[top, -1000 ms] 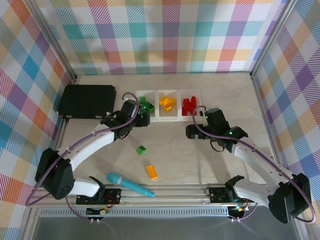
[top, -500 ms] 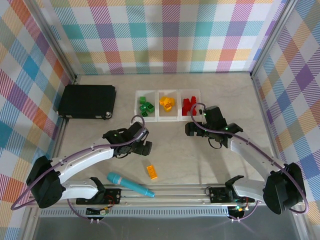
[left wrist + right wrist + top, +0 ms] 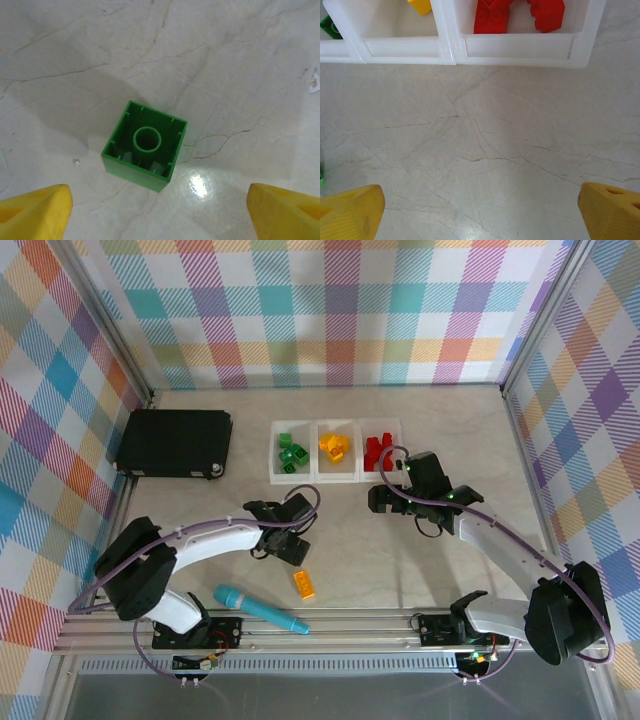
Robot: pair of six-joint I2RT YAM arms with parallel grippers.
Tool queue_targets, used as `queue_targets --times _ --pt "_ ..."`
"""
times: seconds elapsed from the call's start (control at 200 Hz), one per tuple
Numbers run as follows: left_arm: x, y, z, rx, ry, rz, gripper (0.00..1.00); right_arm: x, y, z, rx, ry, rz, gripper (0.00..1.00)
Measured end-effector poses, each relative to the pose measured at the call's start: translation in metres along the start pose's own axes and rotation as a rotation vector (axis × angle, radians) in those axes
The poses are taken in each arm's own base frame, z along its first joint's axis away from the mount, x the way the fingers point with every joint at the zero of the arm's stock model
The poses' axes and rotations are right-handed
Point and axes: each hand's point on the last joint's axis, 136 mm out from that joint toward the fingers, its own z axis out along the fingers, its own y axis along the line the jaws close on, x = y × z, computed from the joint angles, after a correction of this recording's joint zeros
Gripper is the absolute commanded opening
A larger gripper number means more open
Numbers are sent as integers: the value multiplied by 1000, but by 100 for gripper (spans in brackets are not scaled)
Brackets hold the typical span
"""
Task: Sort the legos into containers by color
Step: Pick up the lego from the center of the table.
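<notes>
A green lego [image 3: 145, 145] lies hollow side up on the marble table, just ahead of and between my left gripper's [image 3: 160, 215] yellow fingertips [image 3: 35, 212], which stand wide apart without touching it. From above, the left gripper [image 3: 288, 545] covers that brick. An orange lego [image 3: 304, 584] lies just beyond it towards the front. The three clear containers [image 3: 357, 477] hold green legos [image 3: 291, 453], yellow legos [image 3: 334, 447] and red legos [image 3: 378, 449]. My right gripper [image 3: 383, 498] hovers open and empty just short of the red container [image 3: 520, 46], over bare table [image 3: 480, 212].
A teal tube-shaped object [image 3: 258, 608] lies near the front rail. A large black case [image 3: 175, 442] sits at the back left. Checked walls enclose the table on three sides.
My left arm swung from the green container down to the loose green brick on the table and its jaws narrowed slightly. The right arm has barely moved.
</notes>
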Motion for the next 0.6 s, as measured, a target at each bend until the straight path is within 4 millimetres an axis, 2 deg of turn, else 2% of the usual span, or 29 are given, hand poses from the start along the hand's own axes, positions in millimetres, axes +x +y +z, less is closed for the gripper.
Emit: queue_targets --times 0.37,0.6 --pt "-12 3 7 46 18 -31 76 0 0 0 1 1 0 99" --pt "-11 0 22 64 68 -39 70 0 0 -1 1 0 -1 99"
